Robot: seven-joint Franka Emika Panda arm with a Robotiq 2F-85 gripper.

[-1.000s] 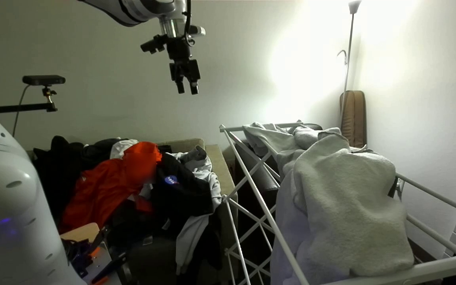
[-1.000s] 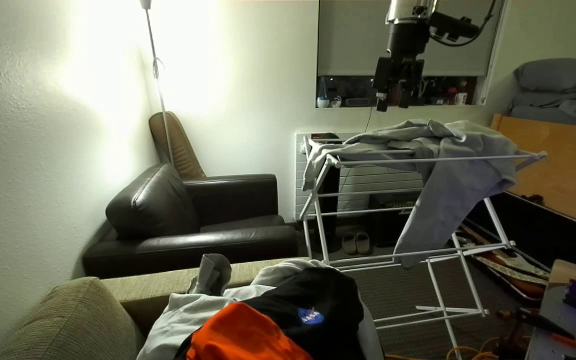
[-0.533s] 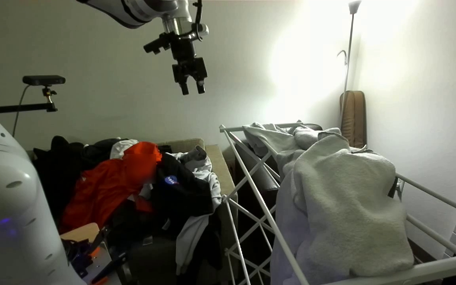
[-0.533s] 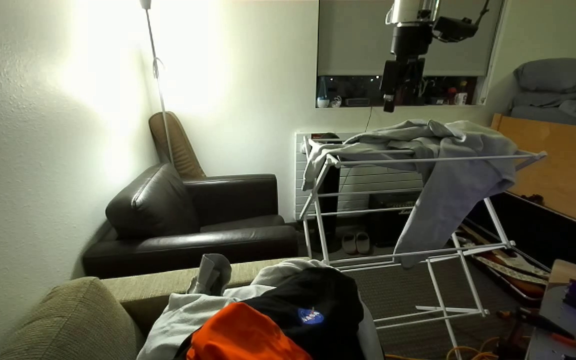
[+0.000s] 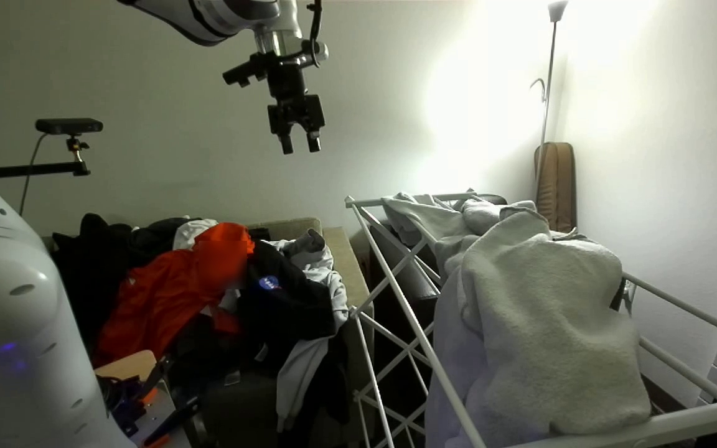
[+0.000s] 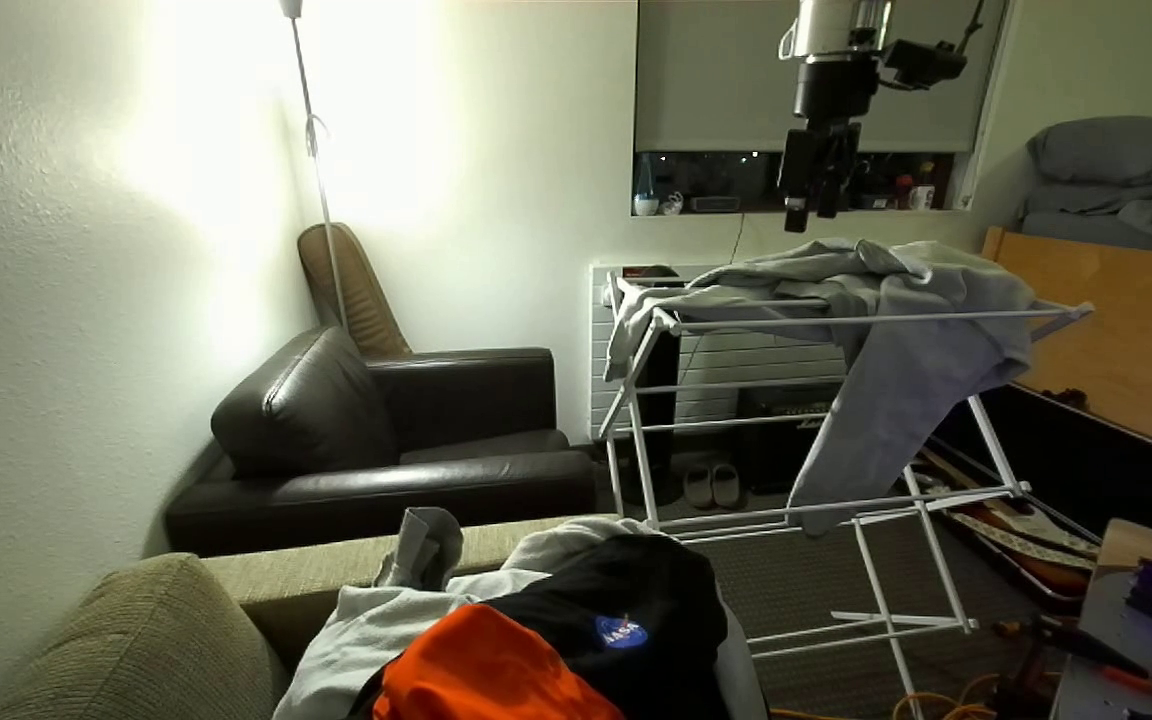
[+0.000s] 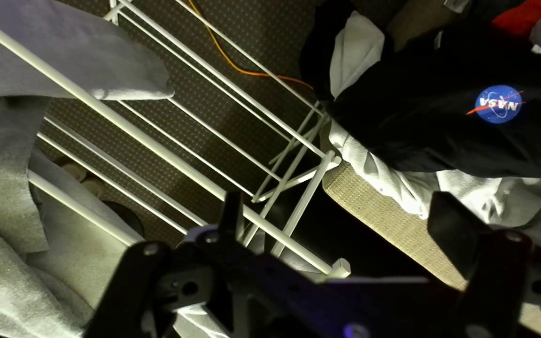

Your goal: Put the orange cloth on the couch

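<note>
Bearing clothes (image 5: 203, 292): tan sofa (image 6: 126, 640) | dk couch (image 6: 386, 500) nr | flr (image 6: 791, 590) prob. carpeted

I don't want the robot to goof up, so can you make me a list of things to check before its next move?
1. Gripper open with nothing in it: ok.
2. Orange cloth in sight: ok, it lies on the clothes pile in both exterior views.
3. Gripper right above the orange cloth: not ok, it hangs off to the side.
4. Gripper apart from the white drying rack: ok, not touching.
5. Orange cloth separate from the red garment: cannot tell, they seem to run together.
6. Which couch is meant: cannot tell; the clothes pile lies on a tan couch, a dark leather couch stands beside it.
</note>
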